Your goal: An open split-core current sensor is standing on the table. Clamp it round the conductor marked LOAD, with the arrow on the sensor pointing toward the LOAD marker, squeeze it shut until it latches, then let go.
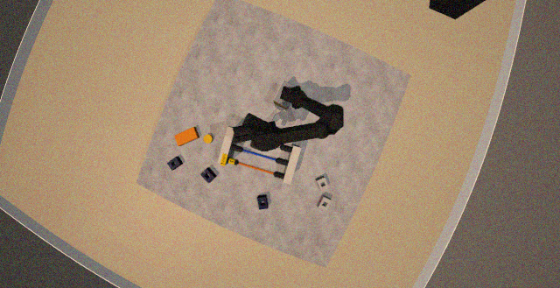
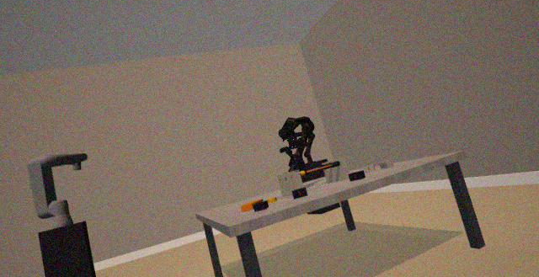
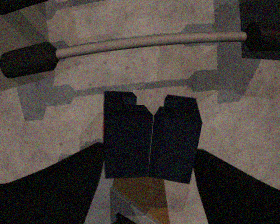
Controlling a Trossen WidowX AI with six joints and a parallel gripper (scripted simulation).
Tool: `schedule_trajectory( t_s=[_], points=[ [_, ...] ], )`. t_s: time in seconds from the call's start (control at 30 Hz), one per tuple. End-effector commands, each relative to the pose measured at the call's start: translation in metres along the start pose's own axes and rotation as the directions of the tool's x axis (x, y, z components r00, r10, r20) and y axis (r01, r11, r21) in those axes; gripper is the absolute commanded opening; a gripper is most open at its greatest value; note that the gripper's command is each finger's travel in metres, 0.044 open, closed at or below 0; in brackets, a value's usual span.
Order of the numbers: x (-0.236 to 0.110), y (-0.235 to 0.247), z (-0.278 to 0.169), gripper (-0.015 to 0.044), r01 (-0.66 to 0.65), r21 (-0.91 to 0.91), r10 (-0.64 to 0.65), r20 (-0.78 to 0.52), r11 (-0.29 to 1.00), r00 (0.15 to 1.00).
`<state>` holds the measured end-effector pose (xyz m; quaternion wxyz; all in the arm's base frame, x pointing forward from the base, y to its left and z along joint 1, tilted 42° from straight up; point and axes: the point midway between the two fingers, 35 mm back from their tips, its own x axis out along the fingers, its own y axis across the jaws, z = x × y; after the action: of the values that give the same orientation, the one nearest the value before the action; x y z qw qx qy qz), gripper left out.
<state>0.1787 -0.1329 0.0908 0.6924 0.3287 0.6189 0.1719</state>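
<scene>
Dark navy, blocky split sensor (image 3: 128, 142) is pinched between black tapered fingers, notch up, over the mottled grey counter (image 1: 245, 52) (image 2: 379, 182) (image 3: 251, 135). Smooth, pale, bowed cable (image 3: 151, 42) sits at 12 o'clock in wrist view, apart from it. Risks: squeezing now could latch it empty; a slanted approach could snag a half on the cable. Orange conductor (image 1: 255, 168) (image 2: 319, 168) has a yellow tag (image 1: 232, 161) (image 2: 302, 173) at its 9 o'clock end in top view; arrow unseen, so reversed fit possible.
</scene>
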Motion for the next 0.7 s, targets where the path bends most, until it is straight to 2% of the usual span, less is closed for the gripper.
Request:
schedule_trajectory(
  t_s=[0.0, 0.17, 0.33, 0.67],
  points=[
    [-0.005, 0.0, 0.003, 0.0, 0.005, -0.045, -0.005, 0.004, 0.999, 1.0],
    [-0.005, -0.002, 0.025, 0.0, 0.027, -0.251, -0.018, 0.039, 0.967, 0.999],
    [-0.005, -0.002, 0.05, 0.0, 0.06, -0.471, -0.026, 0.08, 0.88, 0.997],
    [-0.004, 0.005, 0.1, 0.0, 0.141, -0.819, -0.019, 0.157, 0.556, 0.987]
  ],
)
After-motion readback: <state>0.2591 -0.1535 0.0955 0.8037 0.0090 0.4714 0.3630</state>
